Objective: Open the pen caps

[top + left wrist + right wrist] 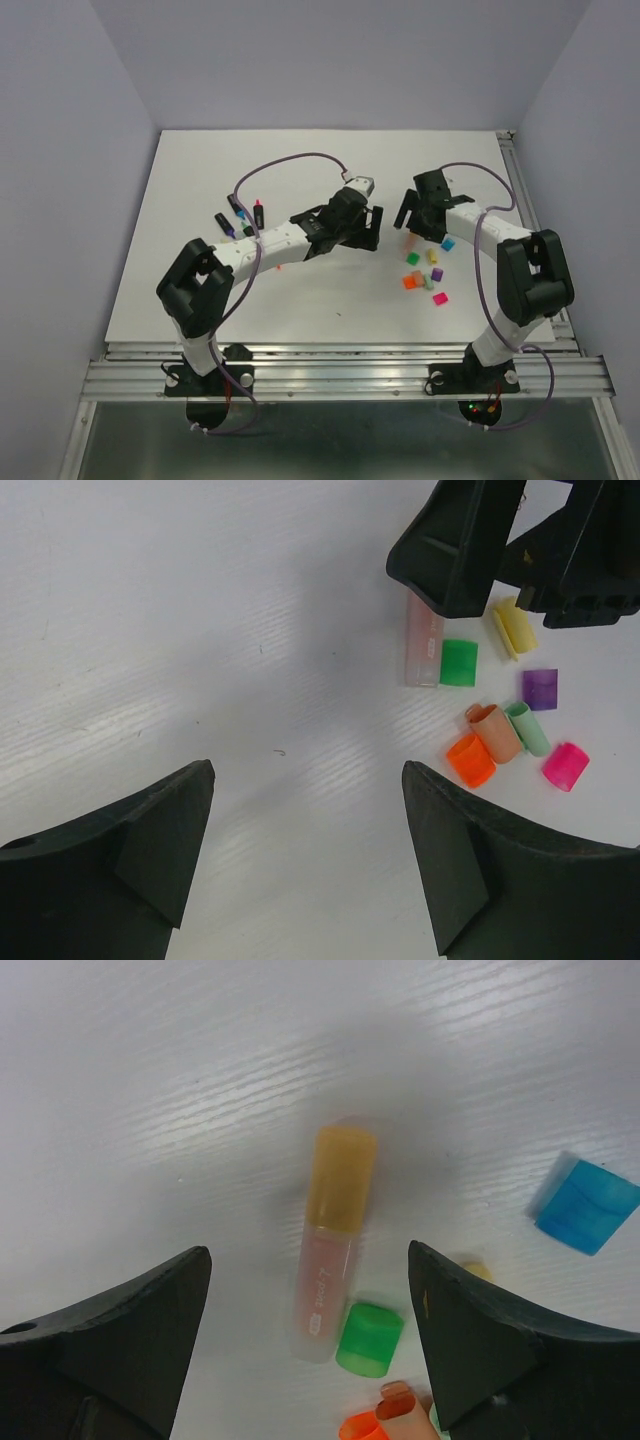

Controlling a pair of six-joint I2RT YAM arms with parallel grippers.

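A short pen with a pale pink body (325, 1295) and an amber cap (341, 1175) still on it lies on the white table. My right gripper (308, 1250) is open and hovers over it, one finger on each side, not touching. Loose pen caps lie beside it: green (370, 1338), blue (585, 1203), orange (362, 1427) and peach (400, 1400). The left wrist view shows the same pile: green (459, 662), yellow (515, 627), purple (540, 689), peach (493, 732), orange (470, 760) and pink (566, 766). My left gripper (308, 770) is open and empty over bare table, left of the pile.
Several uncapped dark pens (240, 215) lie at the left of the table, behind the left arm. The two grippers (368, 228) (408, 215) are close together near the table's middle. The cap pile (425, 268) lies in front of the right gripper.
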